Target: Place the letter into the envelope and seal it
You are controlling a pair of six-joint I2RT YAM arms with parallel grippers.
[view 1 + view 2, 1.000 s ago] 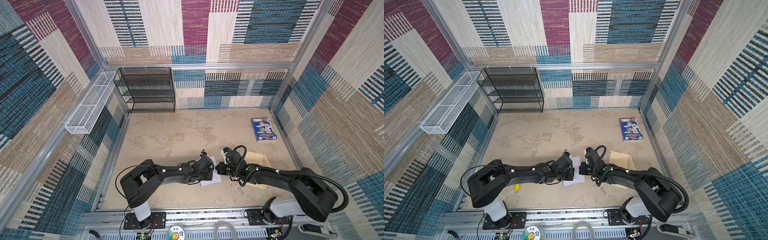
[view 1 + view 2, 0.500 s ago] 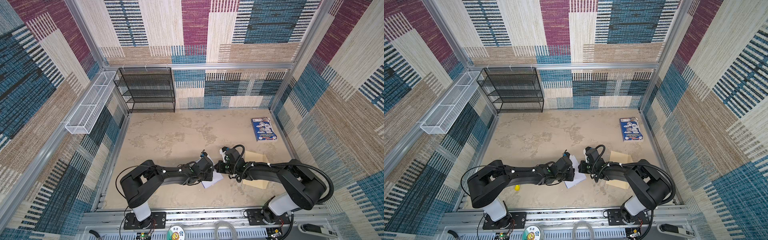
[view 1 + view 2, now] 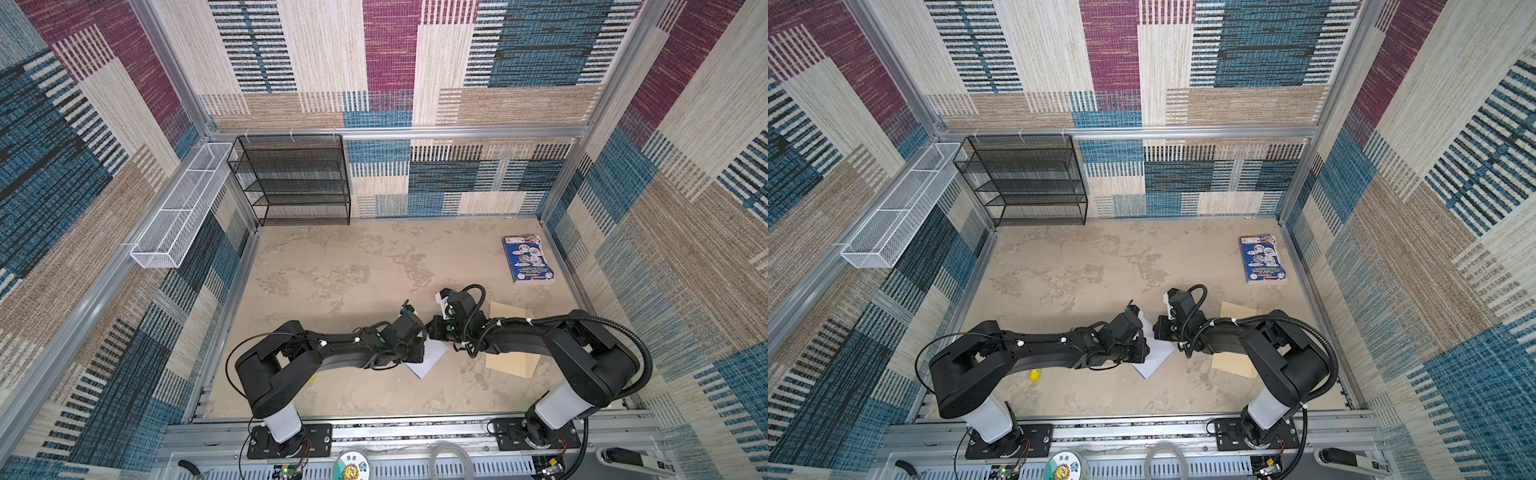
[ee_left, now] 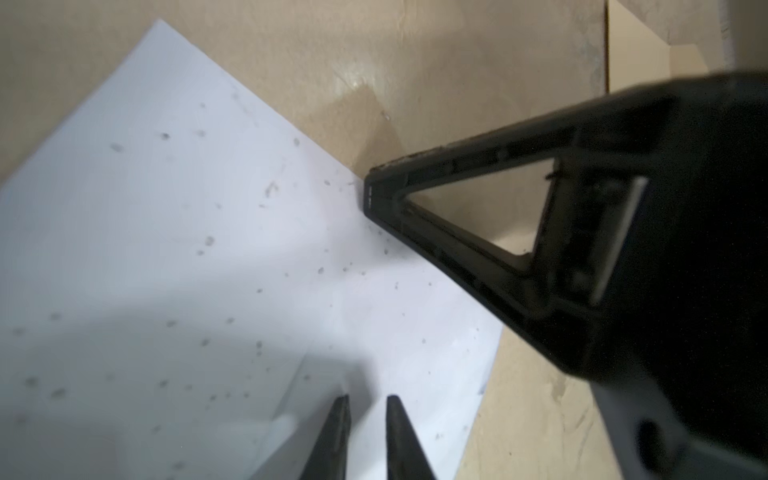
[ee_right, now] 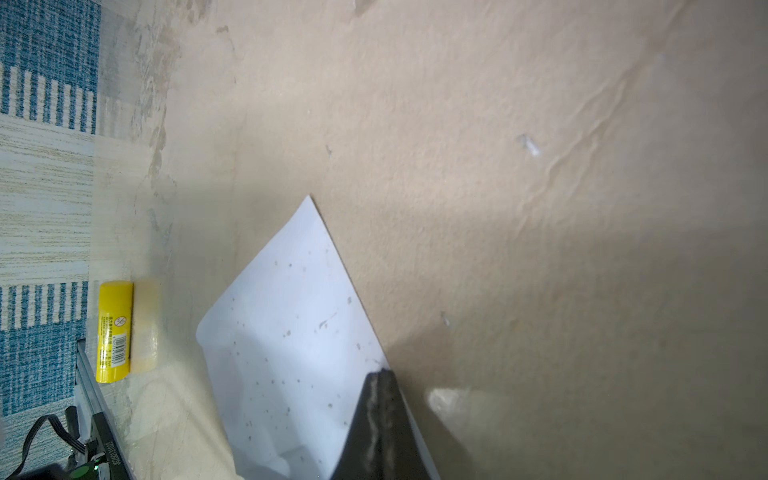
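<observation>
Task is at an early stage, nothing is in the envelope yet. Taking the table (image 3: 332, 270) as a clock face in the top views, w/ the arm bases at 6:

The letter (image 3: 430, 357) lies out in the open at about 6 o'clock, plain white back up w/ grey specks, partly under the L wrist. The left gripper (image 4: 366, 399) hovers over it w/ jaws a little apart and nothing between them. The right gripper (image 5: 380, 376) is closed, tip right at the letter's edge. Can't tell whether it pinches the paper or only presses on it.

The envelope (image 3: 511, 361) sits flat at approx 4 o'clock, just beside the letter but apart from it. The R arm lies across its middle, so the flap and mouth are hidden; can't say if it's open. Left to do, I judge: lift the letter, free and open the envelope, slide the letter in, then seal it, i.e. nearly everything.

Around:
- A yellow stick (image 3: 1034, 375) lies at 7 o'clock, prob. glue for sealing — well clear of both grippers.
- A blue booklet (image 3: 528, 257) at 2 o'clock, out of the way.
- A black mesh rack (image 3: 291, 178) at 11 o'clock against the back wall.
- A white wire basket (image 3: 183, 203) on the wall at 10.

Main obstacle is the R arm over the envelope.
</observation>
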